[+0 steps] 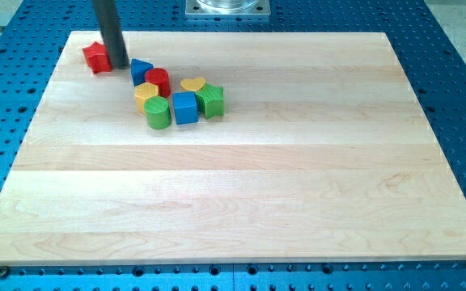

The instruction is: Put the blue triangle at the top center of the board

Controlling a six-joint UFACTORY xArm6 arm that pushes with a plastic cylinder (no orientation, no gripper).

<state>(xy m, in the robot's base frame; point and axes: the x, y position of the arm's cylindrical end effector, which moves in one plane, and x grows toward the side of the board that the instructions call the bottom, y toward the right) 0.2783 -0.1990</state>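
Note:
The blue triangle (pixel 141 69) lies at the upper left of the wooden board (pixel 241 202), at the left end of a cluster of blocks. My tip (pixel 118 65) stands just left of it, with a small gap between them. A red star block (pixel 97 56) sits right behind the rod on its left, partly hidden by it. Touching the triangle's right side is a red cylinder (pixel 158 81).
The cluster also holds a yellow hexagon block (pixel 145 94), a green cylinder (pixel 158 113), a blue cube (pixel 184 107), a yellow heart (pixel 192 85) and a green star block (pixel 211 101). A metal mount (pixel 227 7) sits beyond the board's top edge. Blue perforated table surrounds the board.

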